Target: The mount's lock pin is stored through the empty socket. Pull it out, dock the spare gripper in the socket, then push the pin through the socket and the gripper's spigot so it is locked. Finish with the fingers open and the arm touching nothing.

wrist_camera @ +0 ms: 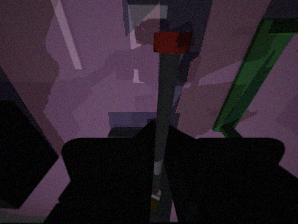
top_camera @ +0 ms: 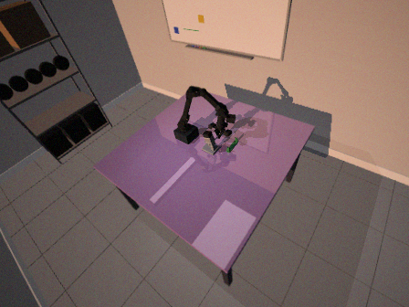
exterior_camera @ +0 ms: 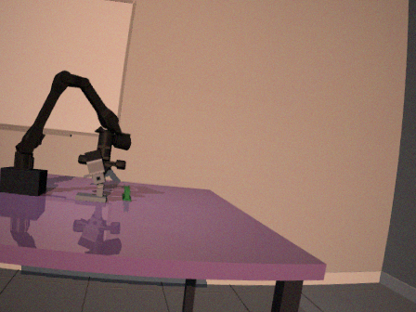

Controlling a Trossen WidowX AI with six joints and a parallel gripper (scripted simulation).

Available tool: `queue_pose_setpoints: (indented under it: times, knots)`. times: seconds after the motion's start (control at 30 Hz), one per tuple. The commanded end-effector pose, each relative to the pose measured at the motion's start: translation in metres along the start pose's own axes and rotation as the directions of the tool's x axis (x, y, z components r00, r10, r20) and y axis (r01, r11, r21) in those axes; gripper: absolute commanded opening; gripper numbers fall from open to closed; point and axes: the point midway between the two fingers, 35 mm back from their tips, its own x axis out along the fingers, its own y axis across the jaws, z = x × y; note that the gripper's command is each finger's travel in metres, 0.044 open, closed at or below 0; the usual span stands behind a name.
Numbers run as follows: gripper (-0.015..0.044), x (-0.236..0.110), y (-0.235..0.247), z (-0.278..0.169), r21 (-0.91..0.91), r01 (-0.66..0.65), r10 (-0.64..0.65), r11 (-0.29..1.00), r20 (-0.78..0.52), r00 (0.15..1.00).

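Note:
My gripper point(top_camera: 218, 130) point(exterior_camera: 108, 173) point(wrist_camera: 156, 124) is shut on the lock pin point(wrist_camera: 165, 90), a thin grey rod with a red head point(wrist_camera: 172, 42). It holds the pin slanted just above the table. In the exterior view the pin point(exterior_camera: 113, 176) slants down beside the grey mount point(top_camera: 210, 147) point(exterior_camera: 95, 178), which stands upright on a flat base plate. The green spare gripper point(top_camera: 232, 145) point(exterior_camera: 126, 193) point(wrist_camera: 250, 80) lies on the purple table point(top_camera: 256, 151) just right of the mount, apart from my fingers. I cannot see the socket clearly.
The arm's black base point(top_camera: 185, 133) point(exterior_camera: 22, 181) stands on the table left of the mount. Two pale rectangles point(top_camera: 173, 179) point(top_camera: 225, 228) mark the table's near half. A dark shelf point(top_camera: 41, 82) stands at the room's left, and a whiteboard point(top_camera: 228, 23) hangs on the back wall.

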Motion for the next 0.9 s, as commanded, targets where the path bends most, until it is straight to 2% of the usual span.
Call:
queue_pose_setpoints:
  times: [0.0,0.87]
  knots:
    - [0.0,0.001,0.0,-0.003,-0.005,0.002,-0.002,1.0,0.002,1.0]
    - [0.0,0.005,0.0,-0.019,-0.007,-0.004,0.004,1.0,0.002,1.0]
